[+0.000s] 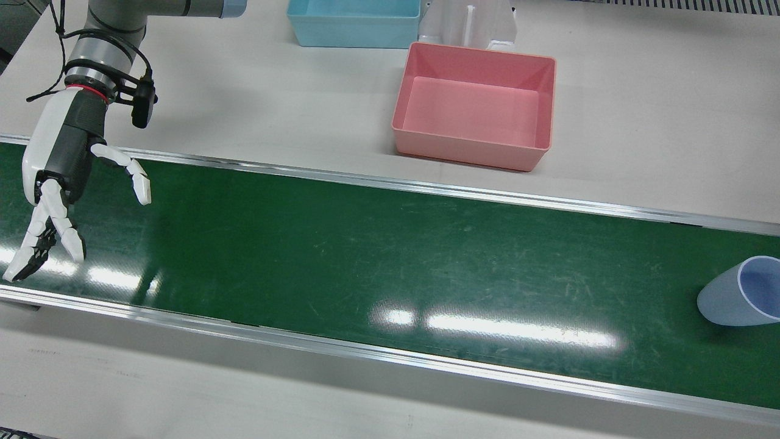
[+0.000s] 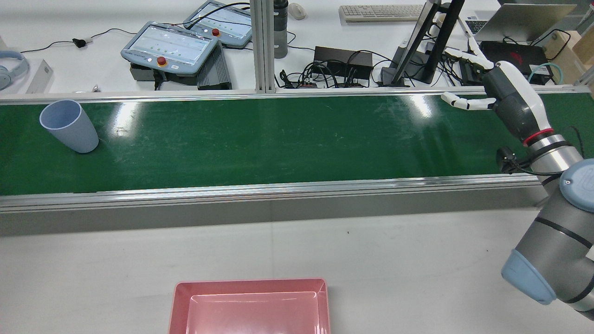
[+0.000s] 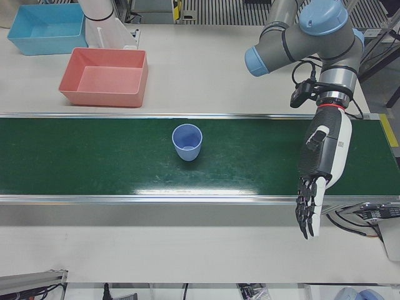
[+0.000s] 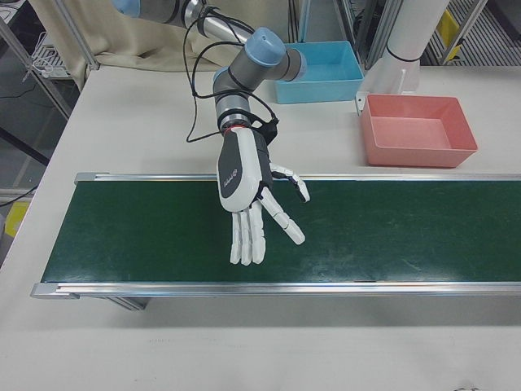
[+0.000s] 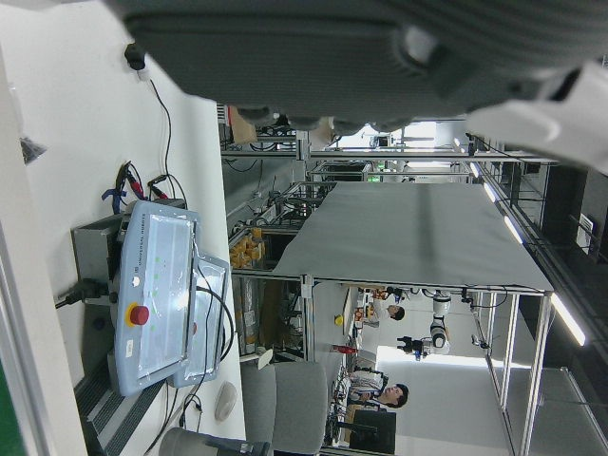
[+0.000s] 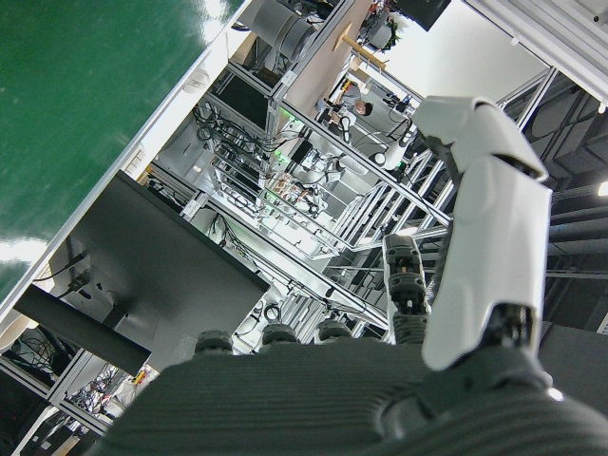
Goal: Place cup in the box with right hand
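Observation:
A pale blue cup stands upright, mouth up, on the green conveyor belt, at the end on the robot's left. The pink box sits empty on the white table behind the belt. My right hand hovers open over the belt's opposite end, fingers spread, far from the cup. My left hand hangs open over the belt's operator-side edge, fingers pointing forward, beside the cup and apart from it.
A blue box and a white pedestal stand behind the pink box. Aluminium rails border the belt. Beyond the belt in the rear view lie teach pendants, cables and a monitor.

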`<move>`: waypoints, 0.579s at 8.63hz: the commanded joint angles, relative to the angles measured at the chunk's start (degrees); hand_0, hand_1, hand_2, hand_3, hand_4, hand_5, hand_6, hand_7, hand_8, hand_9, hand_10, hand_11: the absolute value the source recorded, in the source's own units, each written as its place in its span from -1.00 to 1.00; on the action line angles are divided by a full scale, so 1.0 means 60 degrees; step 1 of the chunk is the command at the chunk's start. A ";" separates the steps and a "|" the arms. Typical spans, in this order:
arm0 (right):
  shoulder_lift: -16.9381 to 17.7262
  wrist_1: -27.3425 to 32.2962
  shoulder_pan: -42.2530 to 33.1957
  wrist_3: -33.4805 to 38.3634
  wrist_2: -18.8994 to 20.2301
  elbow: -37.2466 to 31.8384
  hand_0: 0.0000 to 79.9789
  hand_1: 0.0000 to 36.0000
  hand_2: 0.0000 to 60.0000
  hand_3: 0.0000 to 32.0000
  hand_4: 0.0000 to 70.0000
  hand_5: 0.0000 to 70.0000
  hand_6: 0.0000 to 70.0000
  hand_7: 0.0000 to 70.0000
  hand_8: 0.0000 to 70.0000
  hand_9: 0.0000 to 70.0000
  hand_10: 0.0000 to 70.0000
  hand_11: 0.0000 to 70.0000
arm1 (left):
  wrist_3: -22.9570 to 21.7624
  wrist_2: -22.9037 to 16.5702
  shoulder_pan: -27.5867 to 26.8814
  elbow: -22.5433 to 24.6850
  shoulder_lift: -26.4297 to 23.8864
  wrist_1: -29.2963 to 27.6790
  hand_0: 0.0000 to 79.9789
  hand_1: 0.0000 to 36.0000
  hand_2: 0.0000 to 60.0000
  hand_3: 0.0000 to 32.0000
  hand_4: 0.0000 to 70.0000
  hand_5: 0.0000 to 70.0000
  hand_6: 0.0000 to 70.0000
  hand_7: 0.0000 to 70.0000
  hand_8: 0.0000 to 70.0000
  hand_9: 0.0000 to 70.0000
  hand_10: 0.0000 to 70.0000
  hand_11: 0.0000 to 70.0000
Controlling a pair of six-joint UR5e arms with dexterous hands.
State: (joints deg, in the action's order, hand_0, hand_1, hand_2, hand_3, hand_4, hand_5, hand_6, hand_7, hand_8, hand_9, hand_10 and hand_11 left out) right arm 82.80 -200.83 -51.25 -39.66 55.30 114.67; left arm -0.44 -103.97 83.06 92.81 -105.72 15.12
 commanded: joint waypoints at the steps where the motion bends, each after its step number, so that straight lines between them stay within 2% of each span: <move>1: -0.0002 0.0000 0.0001 0.0004 -0.0002 -0.0011 0.30 0.61 -0.02 -1.00 -1.00 -0.80 -0.97 -1.00 -1.00 -1.00 -1.00 -1.00 | 0.0000 0.0000 0.0000 0.0000 -0.0002 0.0000 -1.00 -1.00 -1.00 -1.00 -1.00 -1.00 -1.00 -1.00 -1.00 -1.00 -1.00 -1.00; 5: -0.0002 0.0000 0.0118 -0.0113 -0.0148 -0.0026 0.31 0.59 -0.08 -1.00 -1.00 -0.79 -0.97 -1.00 -1.00 -1.00 -1.00 -1.00 | 0.0000 0.0000 0.0000 0.0000 -0.0003 0.0000 -1.00 -1.00 -1.00 -1.00 -1.00 -1.00 -1.00 -1.00 -1.00 -1.00 -1.00 -1.00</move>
State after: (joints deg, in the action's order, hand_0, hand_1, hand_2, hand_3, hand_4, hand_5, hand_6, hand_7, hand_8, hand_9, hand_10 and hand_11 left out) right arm 82.79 -200.83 -50.95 -39.87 54.95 114.49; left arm -0.44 -103.97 83.06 92.81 -105.73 15.12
